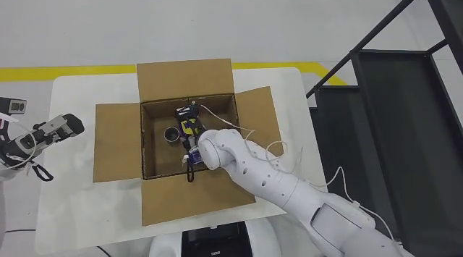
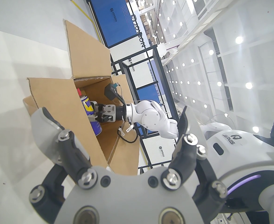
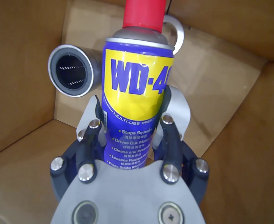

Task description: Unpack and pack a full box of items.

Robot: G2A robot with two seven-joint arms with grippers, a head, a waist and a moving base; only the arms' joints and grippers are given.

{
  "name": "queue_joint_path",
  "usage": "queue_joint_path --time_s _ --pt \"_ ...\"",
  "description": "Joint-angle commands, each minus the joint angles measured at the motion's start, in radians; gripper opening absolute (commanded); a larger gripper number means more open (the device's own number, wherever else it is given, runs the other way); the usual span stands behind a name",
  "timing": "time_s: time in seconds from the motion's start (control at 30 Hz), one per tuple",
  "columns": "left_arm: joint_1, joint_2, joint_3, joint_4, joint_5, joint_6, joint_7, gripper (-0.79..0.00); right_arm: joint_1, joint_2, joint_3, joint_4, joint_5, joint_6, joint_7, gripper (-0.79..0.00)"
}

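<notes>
Right jaws: clamped on the blue-and-yellow spray can with red cap (image 3: pixel 137 82), held inside the open brown cardboard box (image 1: pixel 184 79) | beside can: grey hollow metal cylinder (image 3: pixel 71 73) standing on the box floor | left jaws: apart, empty, over the white counter (image 1: pixel 79 206) just beyond the box's left flap.

Your cardboard box (image 1: pixel 184 79) stands open, its four flaps folded outward. Inside it, your right gripper (image 3: pixel 134 100) clamps a blue-and-yellow spray can (image 3: pixel 137 89) with a red cap around its body. Just beside the can, a steel linear bearing (image 3: pixel 71 73) stands on the box floor, bore up.
</notes>
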Motion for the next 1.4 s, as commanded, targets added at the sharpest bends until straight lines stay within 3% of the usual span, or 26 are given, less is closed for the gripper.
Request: queue_joint_path --time_s 0.0,0.4,0.57,0.9,1.37 --pt "0.0 0.0 0.0 0.0 0.0 0.0 0.0 0.0 -0.014 0.007 0.023 -0.038 -0.009 -0.001 -0.005 -0.785" --pt "0.0 0.0 0.0 0.0 0.0 0.0 0.0 0.0 -0.188 0.066 0.186 -0.383 -0.1 -0.08 -0.043 -0.785" --pt "0.0 0.0 0.0 0.0 0.0 0.0 0.0 0.0 -0.262 0.076 0.257 -0.459 -0.014 -0.131 -0.112 -0.785" --pt "0.0 0.0 0.0 0.0 0.0 0.0 0.0 0.0 -0.363 0.093 0.341 -0.502 0.047 -0.326 -0.326 -0.785" --pt "0.0 0.0 0.0 0.0 0.0 0.0 0.0 0.0 -0.448 0.116 0.388 -0.58 -0.064 -0.484 -0.493 -0.785"
